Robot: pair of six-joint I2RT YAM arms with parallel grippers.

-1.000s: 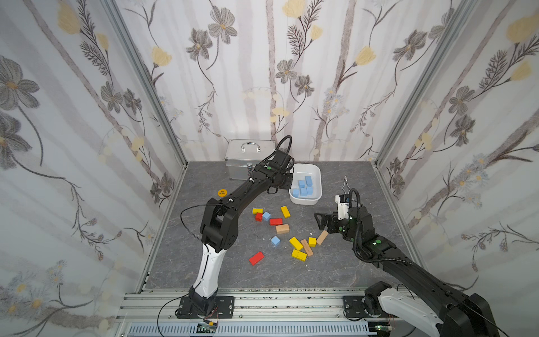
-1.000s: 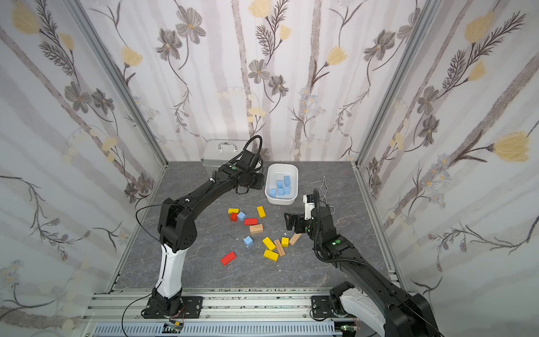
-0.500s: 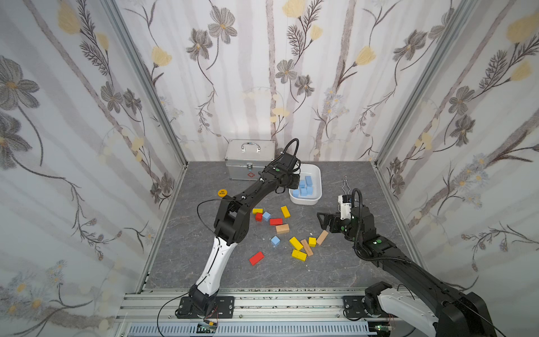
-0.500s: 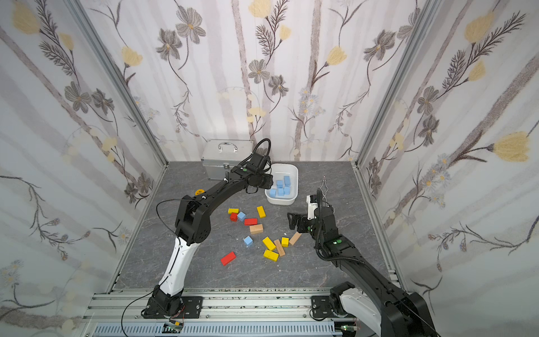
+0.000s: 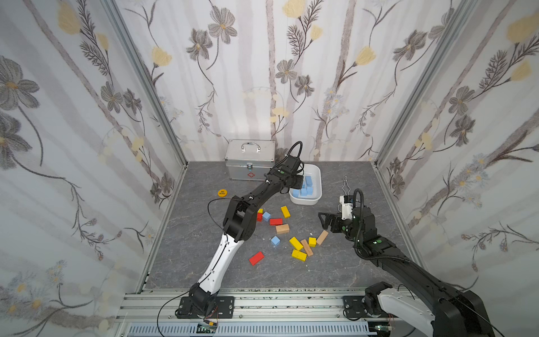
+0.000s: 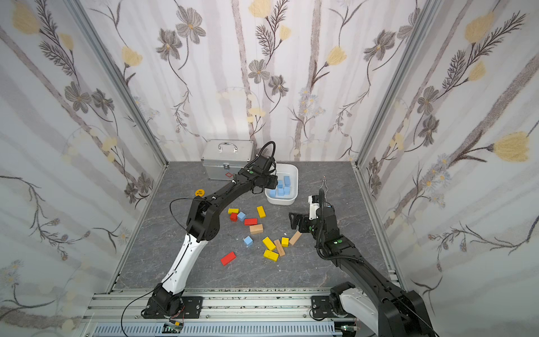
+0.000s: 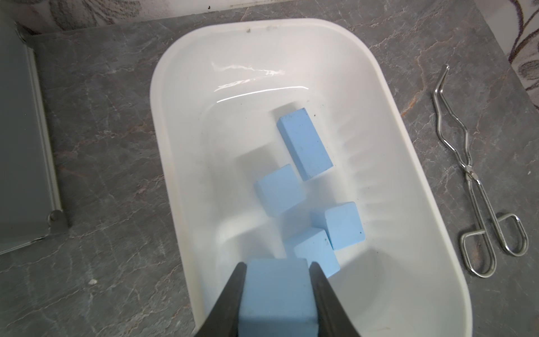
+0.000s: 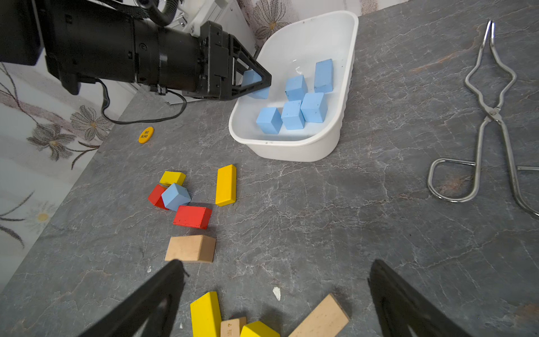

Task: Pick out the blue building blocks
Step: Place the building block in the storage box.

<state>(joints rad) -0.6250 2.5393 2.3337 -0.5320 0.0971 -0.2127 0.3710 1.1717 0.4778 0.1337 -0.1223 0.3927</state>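
Flowered walls enclose a grey counter [image 5: 189, 262]. Near its far edge the left tool [image 7: 277, 265] is clamped on a blue cube [image 7: 277, 294] over the white tub [image 7: 163, 116], evidently to drop it among five blue blocks [image 8: 293, 113] inside. Mid-counter, a loose blue cube [image 5: 266, 216] rests against a red block [image 8: 156, 195]. A second blue cube [image 5: 275, 241] lies apart. The right tool [image 8: 277, 271] hangs nearby, jaws apart, likely for those.

Both top views high, facing back wall [image 5: 262, 87], wrist views close, sharing white tub [image 7: 189, 102]
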